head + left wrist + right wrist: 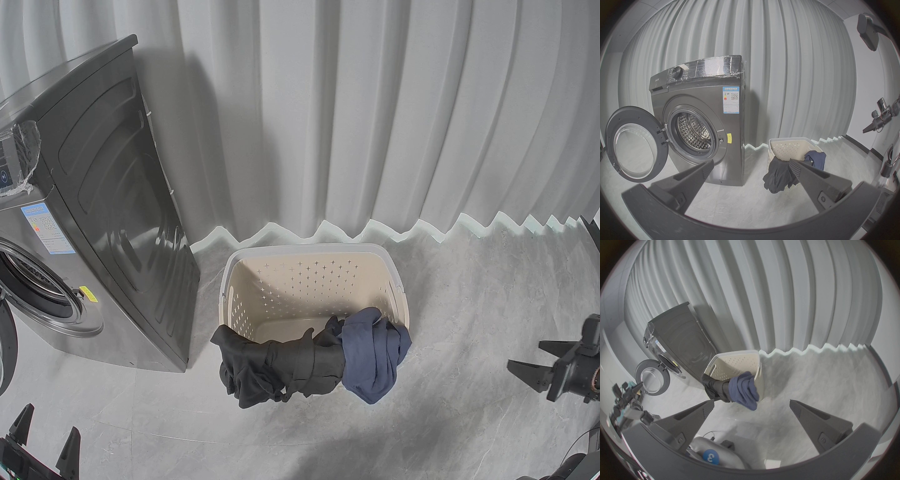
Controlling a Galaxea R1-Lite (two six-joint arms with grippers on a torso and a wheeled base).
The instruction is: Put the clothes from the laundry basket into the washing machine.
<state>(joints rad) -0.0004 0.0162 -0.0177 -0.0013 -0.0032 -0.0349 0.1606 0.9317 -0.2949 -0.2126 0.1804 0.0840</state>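
We see a grey marbled floor [475, 300] and a white pleated curtain [375, 112]. The washer [112, 206], door [634, 143] open, bears a blue label [731, 100] and a yellow sticker [729, 137], print unreadable. Beside it, a black garment [269, 369] and a blue garment [372, 353] drape over the cream basket's [300, 281] near rim. The left end effector [51, 417] and right end effector [525, 354] have their fingers apart, empty.

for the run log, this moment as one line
left pincer open | right pincer open | clothes over basket rim | washer door open
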